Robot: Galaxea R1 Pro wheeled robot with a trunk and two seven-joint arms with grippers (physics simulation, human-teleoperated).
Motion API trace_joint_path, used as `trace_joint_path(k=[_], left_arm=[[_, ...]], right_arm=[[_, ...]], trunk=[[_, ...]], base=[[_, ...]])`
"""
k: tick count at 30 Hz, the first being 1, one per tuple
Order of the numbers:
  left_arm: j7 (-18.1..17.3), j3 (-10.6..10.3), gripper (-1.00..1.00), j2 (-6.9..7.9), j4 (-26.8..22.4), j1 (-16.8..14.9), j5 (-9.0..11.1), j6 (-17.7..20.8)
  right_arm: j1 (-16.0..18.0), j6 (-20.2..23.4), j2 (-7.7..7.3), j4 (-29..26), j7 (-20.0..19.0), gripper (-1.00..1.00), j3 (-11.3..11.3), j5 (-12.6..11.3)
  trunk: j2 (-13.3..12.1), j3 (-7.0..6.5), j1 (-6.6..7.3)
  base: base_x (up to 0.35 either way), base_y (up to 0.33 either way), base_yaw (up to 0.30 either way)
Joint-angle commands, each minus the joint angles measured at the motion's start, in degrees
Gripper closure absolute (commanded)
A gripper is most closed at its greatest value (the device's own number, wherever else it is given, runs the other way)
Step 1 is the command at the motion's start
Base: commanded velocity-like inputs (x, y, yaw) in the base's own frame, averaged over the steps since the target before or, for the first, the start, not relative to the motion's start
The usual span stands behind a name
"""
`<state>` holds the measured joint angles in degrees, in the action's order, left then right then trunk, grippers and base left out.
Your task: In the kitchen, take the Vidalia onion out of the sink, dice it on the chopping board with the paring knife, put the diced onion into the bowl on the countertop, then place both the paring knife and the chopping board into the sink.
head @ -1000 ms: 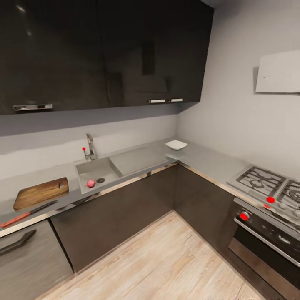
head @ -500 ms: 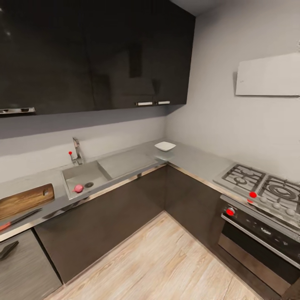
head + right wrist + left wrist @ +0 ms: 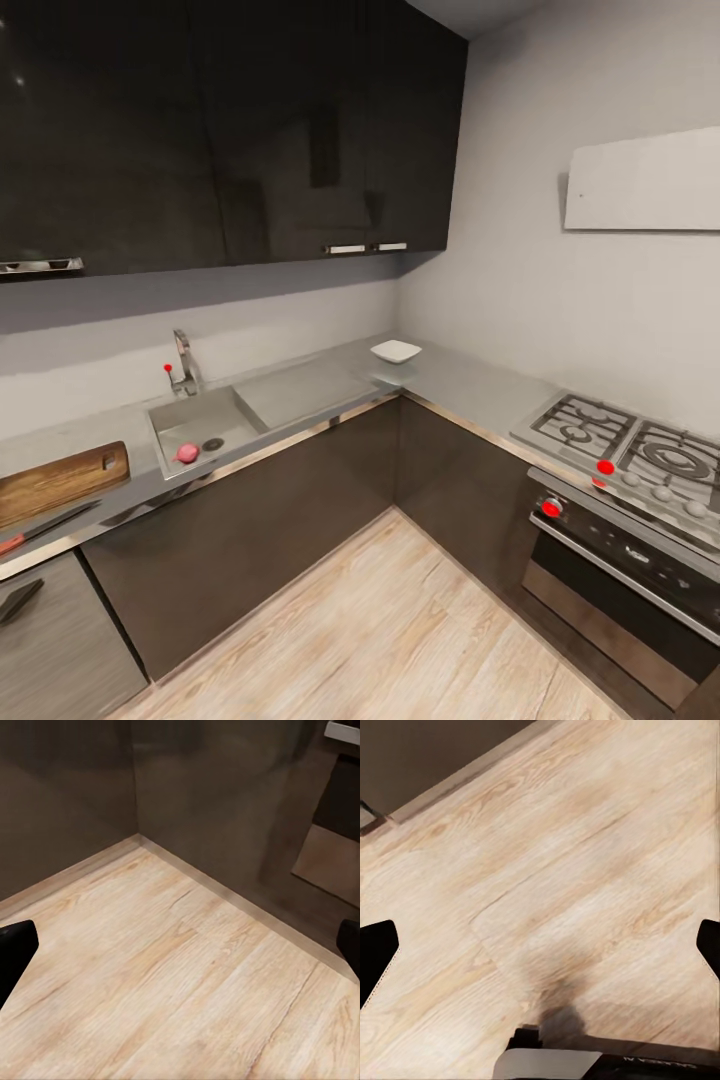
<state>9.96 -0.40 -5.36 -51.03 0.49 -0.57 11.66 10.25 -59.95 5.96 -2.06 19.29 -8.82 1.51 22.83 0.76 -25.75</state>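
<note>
The sink (image 3: 236, 411) is a steel basin set in the grey countertop (image 3: 470, 385), with its tap (image 3: 185, 365) behind it. The Vidalia onion (image 3: 187, 453), small, round and pinkish, lies in the basin beside the dark drain. To the left, the brown chopping board (image 3: 55, 480) lies flat, and the paring knife (image 3: 40, 527) rests in front of it near the counter's edge. The white bowl (image 3: 396, 351) stands in the counter's corner. My left gripper (image 3: 540, 952) and right gripper (image 3: 180, 949) are open, hanging over the wooden floor far from the counter.
A gas hob (image 3: 630, 450) with red knobs and an oven (image 3: 620, 570) below it occupy the right side. Dark cabinets (image 3: 260, 520) run under the L-shaped counter, and wall cupboards (image 3: 220, 130) hang above. Light wooden floor (image 3: 390, 640) lies between me and the counter.
Since a second ago the whole head view has slid left, so the camera turned; over the last half second it held still. Nothing on the counter has moved.
</note>
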Motion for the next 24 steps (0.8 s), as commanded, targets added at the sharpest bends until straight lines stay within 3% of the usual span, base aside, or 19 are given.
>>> trace_joint_path(k=[1, 5, 13, 16, 24], left_arm=[[0.2, -0.1, -1.0, -0.04, -2.2, 0.0, 0.0, 2.5], [0.1, -0.9, -1.0, -0.45, -15.6, -0.4, 0.0, 18.6], [0.1, -1.7, -1.0, -1.79, -30.9, -2.3, 0.0, 32.4], [0.1, -4.7, -1.0, -2.39, -34.5, -7.2, 0.0, 39.3], [0.2, -7.5, -1.0, -3.25, -34.9, -20.2, 0.4, 44.4]], right_arm=[[0.0, -0.1, 0.01, 0.0, 0.6, -1.0, -0.4, 0.2], [0.0, -0.1, 0.05, 0.0, 0.6, -1.0, -0.4, 0.2], [0.0, -0.1, 0.02, 0.0, 0.6, -1.0, -0.4, 0.2], [0.0, -0.1, 0.02, 0.0, 0.6, -1.0, -0.4, 0.1], [0.0, -0.1, -0.03, 0.0, 0.6, -1.0, -0.3, 0.0]], trunk=[[0.1, 0.09, -0.03], [0.1, 0.09, -0.03], [0.1, 0.09, -0.03], [0.1, 0.09, -0.03], [0.1, 0.09, -0.03]], base=[[0.0, 0.0, 0.0], [0.0, 0.0, 0.0], [0.0, 0.0, 0.0], [0.0, 0.0, 0.0], [0.0, 0.0, 0.0]])
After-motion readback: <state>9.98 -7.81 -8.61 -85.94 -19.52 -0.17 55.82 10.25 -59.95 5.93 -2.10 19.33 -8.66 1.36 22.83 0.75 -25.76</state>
